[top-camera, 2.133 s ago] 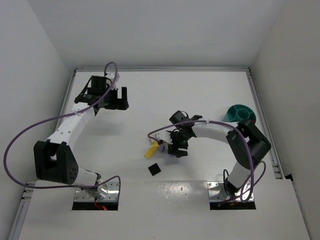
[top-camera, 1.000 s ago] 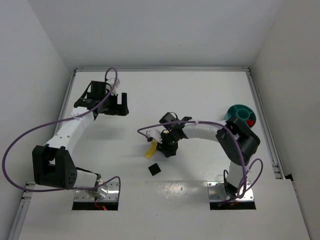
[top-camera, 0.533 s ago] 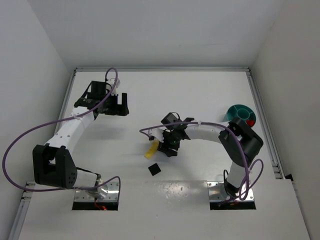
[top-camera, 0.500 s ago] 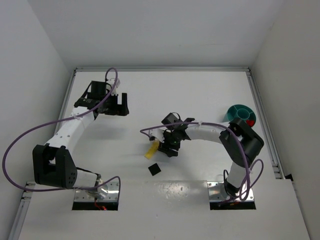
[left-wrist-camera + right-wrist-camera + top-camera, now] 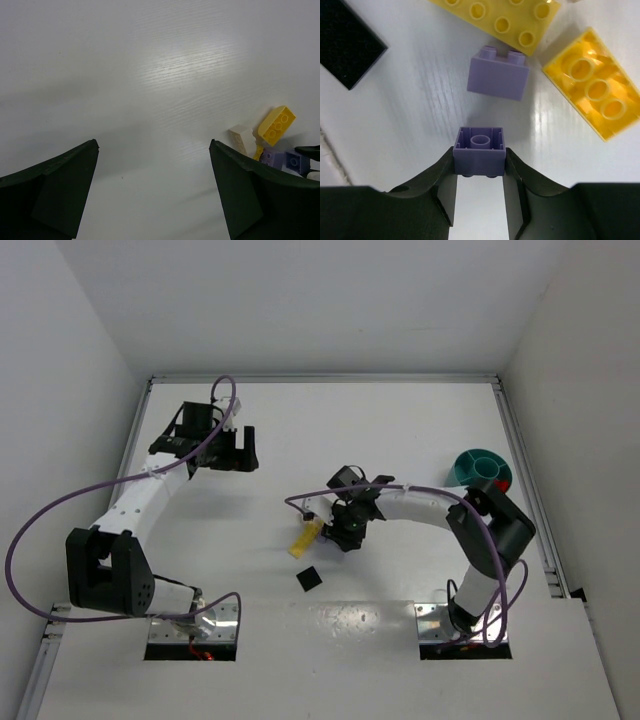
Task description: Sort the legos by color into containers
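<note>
My right gripper [image 5: 480,162] is shut on a pale purple brick [image 5: 479,152], held just above the table by the brick cluster at the table's middle [image 5: 348,530]. Before it lie a second purple brick [image 5: 498,75], a long yellow plate [image 5: 495,17], a yellow brick [image 5: 592,82] and a flat black square [image 5: 347,37]. The top view shows the yellow plate [image 5: 305,537] and black square [image 5: 309,579]. My left gripper [image 5: 232,445] is open and empty at the far left; its wrist view shows a yellow brick [image 5: 276,125], a white brick [image 5: 243,140] and purple bricks [image 5: 285,159]. The teal dish [image 5: 476,466] stands at the right.
A metal rail [image 5: 523,470] runs along the table's right edge beside the dish. White walls enclose the table on the left, back and right. The arm bases sit on metal plates [image 5: 195,625] at the near edge.
My right gripper has shifted slightly right, away from the yellow plate, and has closed on the purple brick. The left arm has not moved.
</note>
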{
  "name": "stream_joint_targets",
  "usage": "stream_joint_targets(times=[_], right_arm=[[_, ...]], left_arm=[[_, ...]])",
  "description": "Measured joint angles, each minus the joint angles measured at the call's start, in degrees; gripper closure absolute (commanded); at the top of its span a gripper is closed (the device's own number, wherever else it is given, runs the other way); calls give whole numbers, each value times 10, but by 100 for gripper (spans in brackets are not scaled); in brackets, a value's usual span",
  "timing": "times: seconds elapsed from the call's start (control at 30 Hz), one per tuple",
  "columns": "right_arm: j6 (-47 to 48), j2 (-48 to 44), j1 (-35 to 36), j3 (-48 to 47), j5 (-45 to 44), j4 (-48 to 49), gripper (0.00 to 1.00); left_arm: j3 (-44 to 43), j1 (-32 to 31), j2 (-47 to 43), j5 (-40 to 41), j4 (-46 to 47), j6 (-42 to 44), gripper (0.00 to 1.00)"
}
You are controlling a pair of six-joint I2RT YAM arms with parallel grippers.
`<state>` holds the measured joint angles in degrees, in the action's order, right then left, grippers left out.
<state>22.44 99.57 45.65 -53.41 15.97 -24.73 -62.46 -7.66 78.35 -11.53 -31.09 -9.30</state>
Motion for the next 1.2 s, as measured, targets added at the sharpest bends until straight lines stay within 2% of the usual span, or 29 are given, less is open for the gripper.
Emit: stream_joint_targets(times=[0.1,0.2,0.4,0.6,0.7,0.87,1.2], right_arm=[[-8,-21,-11,-23,0,-43,83],[-25,-51,-59,-75,11,-93,84],[-46,-63,-293,-234,25,-194,88],[-31,-4,-544,-426,21,-319,89],[-19,15,-631,-470,6,-368,89],[-12,46,-665,-497,12,-466,89],[-34,93,-681,-494,26,-497,89]], left_arm=[[0,0,0,-1,1,0,0],[0,-3,0,0,1,2,0],[-6,-33,8,8,5,3,0],[-35,-59,52,10,21,-1,0],[-52,-70,86,11,34,-4,0],[-68,-78,118,10,47,-9,0],[-76,-79,128,10,55,-15,0]])
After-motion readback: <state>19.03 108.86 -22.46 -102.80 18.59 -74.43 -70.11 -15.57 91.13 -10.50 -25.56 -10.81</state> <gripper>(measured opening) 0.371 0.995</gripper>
